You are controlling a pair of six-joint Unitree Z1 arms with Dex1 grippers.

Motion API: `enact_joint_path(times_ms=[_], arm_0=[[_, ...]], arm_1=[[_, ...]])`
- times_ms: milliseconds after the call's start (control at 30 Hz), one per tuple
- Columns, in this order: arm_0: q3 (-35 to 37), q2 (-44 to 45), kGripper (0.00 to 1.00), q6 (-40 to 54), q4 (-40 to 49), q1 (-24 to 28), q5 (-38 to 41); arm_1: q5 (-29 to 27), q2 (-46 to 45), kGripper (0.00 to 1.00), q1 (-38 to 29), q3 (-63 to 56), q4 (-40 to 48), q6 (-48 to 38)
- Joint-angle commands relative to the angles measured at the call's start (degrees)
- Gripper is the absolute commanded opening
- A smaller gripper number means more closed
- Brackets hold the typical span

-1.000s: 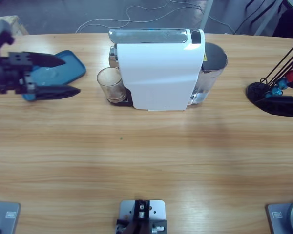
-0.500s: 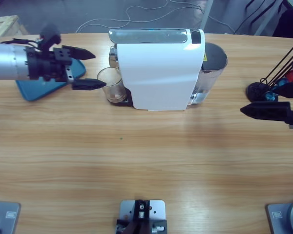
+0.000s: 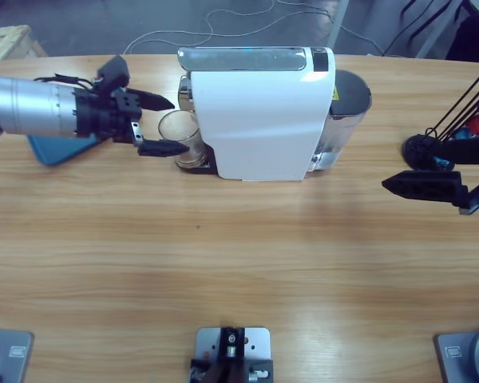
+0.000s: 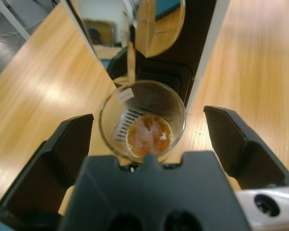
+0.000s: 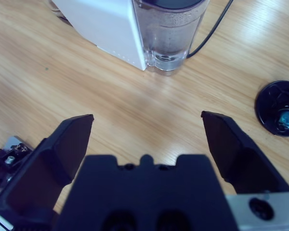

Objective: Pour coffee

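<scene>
Coffee (image 4: 148, 136) sits shallow in the glass cup (image 3: 180, 137) right between the left gripper's (image 3: 161, 124) wide-open jaws, nothing grabbed, right gripper (image 5: 147, 142) gaping too.

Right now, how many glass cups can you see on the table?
1. The glass cup stands on the white machine's drip tray, between the left claw's open jaws, with a little coffee in it. Others may be hidden behind the machine.

spread fingers (image 5: 72, 144) (black) face water tank (image 5: 169, 31).
</scene>
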State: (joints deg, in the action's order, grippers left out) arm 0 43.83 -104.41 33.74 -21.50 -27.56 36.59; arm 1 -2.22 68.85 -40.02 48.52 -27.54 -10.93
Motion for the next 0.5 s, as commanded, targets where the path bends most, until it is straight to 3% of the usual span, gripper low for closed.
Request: enact_joint_path(times_ms=[33, 267, 367, 500], arm_0=[[0.56, -4.7, 1.0, -0.53, -1.12, -1.09, -2.8], [0.91, -6.07, 0.988, -0.95, -1.17, -1.53, -5.91], [1.21, -6.07, 0.881, -1.13, -1.17, -1.53, -5.18], [1.66, -6.09, 0.898, -1.13, -1.35, -1.53, -4.56]], arm_1=[[1.41, 1.99, 1.0, -0.44, -1.97, 0.56, -0.05], [1.78, 2.25, 1.0, -0.46, -1.85, 0.56, -0.05], [1.78, 2.43, 1.0, -0.46, -1.85, 0.56, -0.05], [1.78, 2.46, 1.0, -0.44, -1.99, 0.65, -0.05]])
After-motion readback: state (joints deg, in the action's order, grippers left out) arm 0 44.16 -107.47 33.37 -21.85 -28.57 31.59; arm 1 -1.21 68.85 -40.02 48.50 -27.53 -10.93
